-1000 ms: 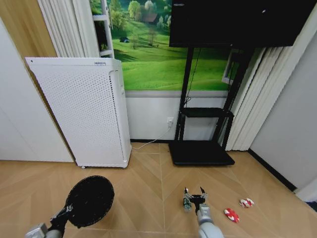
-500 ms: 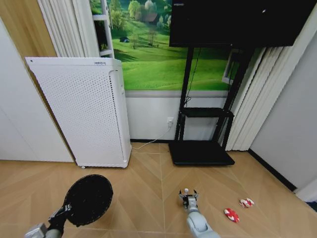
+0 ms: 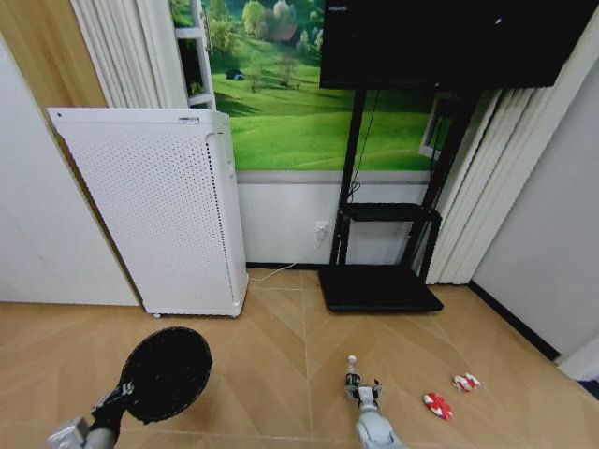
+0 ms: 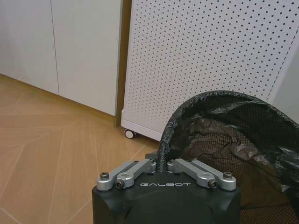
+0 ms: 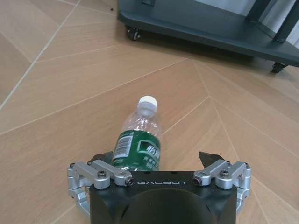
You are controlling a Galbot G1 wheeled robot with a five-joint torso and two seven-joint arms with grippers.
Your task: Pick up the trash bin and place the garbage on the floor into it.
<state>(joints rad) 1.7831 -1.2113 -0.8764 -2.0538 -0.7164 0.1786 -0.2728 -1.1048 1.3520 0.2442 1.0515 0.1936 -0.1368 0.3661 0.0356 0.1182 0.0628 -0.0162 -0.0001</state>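
- The left gripper (image 4: 161,163) holds the trash bin (image 3: 166,373) up off the floor, low on the robot's left side. Its fingers are pressed together on the bin's rim, with the black bag liner folded over that edge.
- The bin looks tipped, with its open mouth facing up toward the head camera. Keeping it steady like that should make it easy to drop things in.
- The right gripper (image 5: 159,164) is down low by the floor, right at the bottle (image 5: 138,141). Its fingers are spread wide, one on each side of the green label end.
- The bottle lies on its side on the wood floor (image 5: 56,93), with its white cap pointing away from the gripper.
- The step now looks like grabbing the bottle. A good grab would be around the label part, where the bottle is fat and even.
- The bottle is round and light, so it could roll or squirt out. Closing slowly and evenly from both sides should help.
- The fingers should go low enough to hug the middle of the bottle, not just its top.
- Two red-and-white wrappers (image 3: 437,405) lie on the floor to the robot's right, well apart from the bottle. They wait their turn.
- The big white box (image 3: 154,215) stands behind the bin, by the wall.
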